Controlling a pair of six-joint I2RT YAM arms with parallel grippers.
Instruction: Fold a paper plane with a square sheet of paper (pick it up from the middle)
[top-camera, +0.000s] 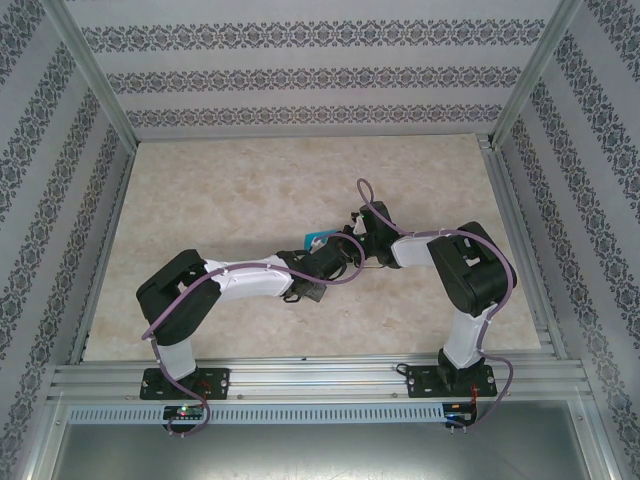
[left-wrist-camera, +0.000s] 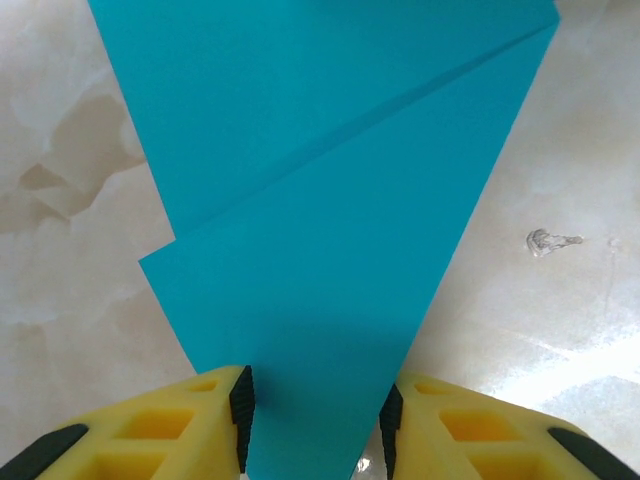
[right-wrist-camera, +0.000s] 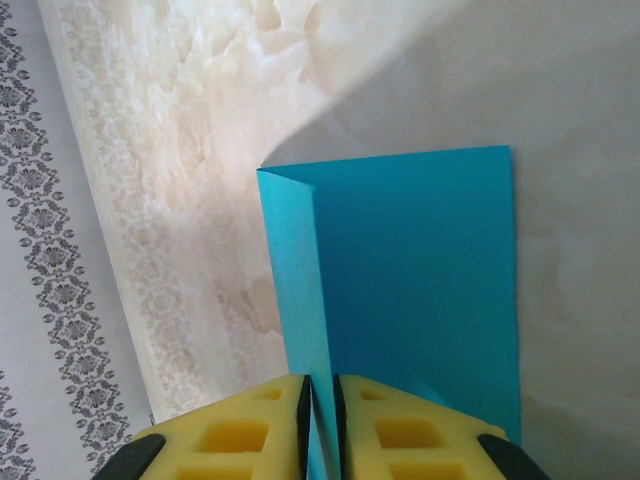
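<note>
In the top view, the left arm (top-camera: 250, 280) and the right arm (top-camera: 470, 265) were seen reaching inward and meeting near the middle of the marbled counter (top-camera: 200, 190). A small turquoise patch of the sheet of paper (top-camera: 318, 238) was visible at the point where they met, just left of centre in the frame. How the claws stood could not be made out from that height.

In the left wrist view, the sheet of paper (left-wrist-camera: 330, 250) was shown partly folded. A diagonal crease ran from the upper right towards the left edge, and one layer overlapped another. The shape narrowed towards the bottom of the frame, where its slim end passed between the yellow fingers (left-wrist-camera: 180, 430) of the left claw (left-wrist-camera: 315, 415). That claw was seen released, its black pads standing apart on either side of the paper. A small clear speck (left-wrist-camera: 550, 240) was noted on the counter (left-wrist-camera: 80, 250) at the right.

In the right wrist view, the right claw (right-wrist-camera: 322, 405) was found slightly open around the sheet of paper (right-wrist-camera: 420, 270), a thin upright fold standing between its nearly closed pads at the bottom centre. The rest of the paper was spread flat towards the upper right, with a narrow turned-up strip along its left side. The counter (right-wrist-camera: 200, 150) lay behind it, and a patterned wall (right-wrist-camera: 40, 250) was seen along the left edge.
</note>
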